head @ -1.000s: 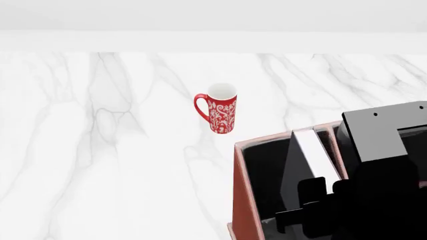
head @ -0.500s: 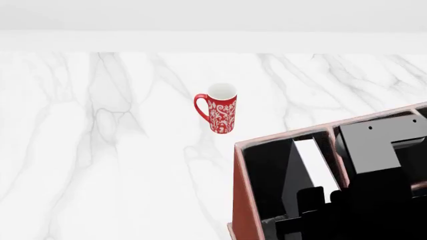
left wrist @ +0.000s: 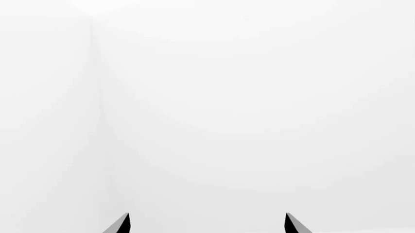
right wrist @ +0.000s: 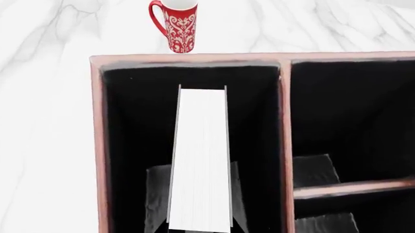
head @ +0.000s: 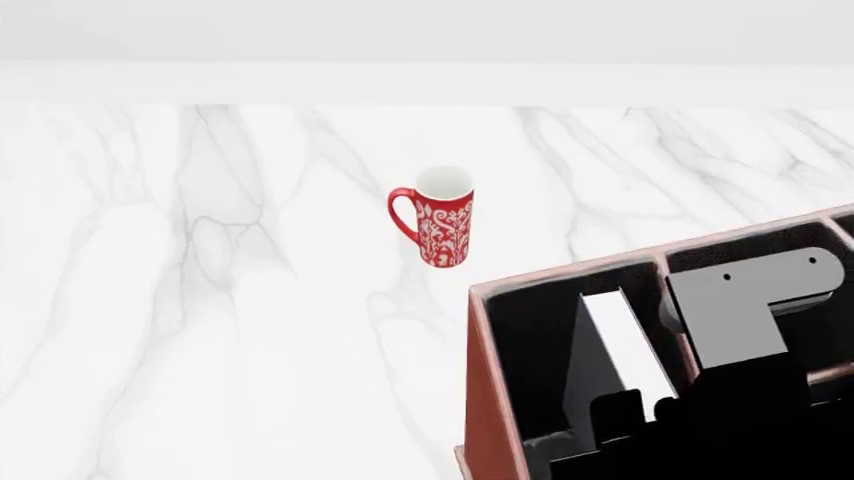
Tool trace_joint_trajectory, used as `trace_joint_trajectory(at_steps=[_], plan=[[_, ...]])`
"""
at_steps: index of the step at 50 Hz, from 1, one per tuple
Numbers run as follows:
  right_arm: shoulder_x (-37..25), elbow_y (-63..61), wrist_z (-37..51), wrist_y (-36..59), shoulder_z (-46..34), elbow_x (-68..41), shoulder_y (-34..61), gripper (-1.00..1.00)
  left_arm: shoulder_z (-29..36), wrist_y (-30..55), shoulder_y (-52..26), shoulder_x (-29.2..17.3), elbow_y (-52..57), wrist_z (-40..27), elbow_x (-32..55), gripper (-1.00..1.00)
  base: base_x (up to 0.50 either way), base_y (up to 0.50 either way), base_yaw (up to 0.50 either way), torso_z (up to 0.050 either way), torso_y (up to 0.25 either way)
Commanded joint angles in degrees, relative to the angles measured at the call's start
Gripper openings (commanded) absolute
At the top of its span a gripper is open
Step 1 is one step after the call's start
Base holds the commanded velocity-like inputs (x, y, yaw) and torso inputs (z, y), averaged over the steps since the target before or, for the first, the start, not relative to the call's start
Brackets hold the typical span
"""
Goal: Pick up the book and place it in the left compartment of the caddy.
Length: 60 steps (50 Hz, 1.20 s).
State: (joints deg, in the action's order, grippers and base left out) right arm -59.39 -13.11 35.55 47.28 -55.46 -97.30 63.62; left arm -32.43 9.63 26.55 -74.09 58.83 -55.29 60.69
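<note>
Left wrist view: our left gripper [left wrist: 206, 224] shows only two finger tips set well apart, so open, facing blank white.

Head view: the book [head: 627, 335] is down inside the caddy [head: 489, 400], in the left compartment [head: 527, 350], and it sits lower than half a second ago. The red mug [head: 445, 218] hasn't moved.

Right wrist view: the right gripper [right wrist: 199, 227] fingers flank the book; we can't tell whether they're clamped. We'd release only once it's bottomed, then lift straight up.
</note>
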Motion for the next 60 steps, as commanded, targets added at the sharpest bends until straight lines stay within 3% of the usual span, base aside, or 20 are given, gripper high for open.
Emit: trace_joint_trajectory(at_steps=[1,60], plan=[[-0.2,-0.1,-2.5,0.4,1.1,4.4,0.9,-1.00,-0.1,-0.1,0.2,-0.1,0.1,-0.1,-0.2,1.00,0.00,0.00,0.00,0.000,0.000],[1.8,3.6,-10.8,-5.1,0.0,12.8,-3.0,-1.00,-1.8,-0.6,2.1,-0.3,0.3,-0.3,0.0,1.00,0.00,0.00,0.00,0.000,0.001]])
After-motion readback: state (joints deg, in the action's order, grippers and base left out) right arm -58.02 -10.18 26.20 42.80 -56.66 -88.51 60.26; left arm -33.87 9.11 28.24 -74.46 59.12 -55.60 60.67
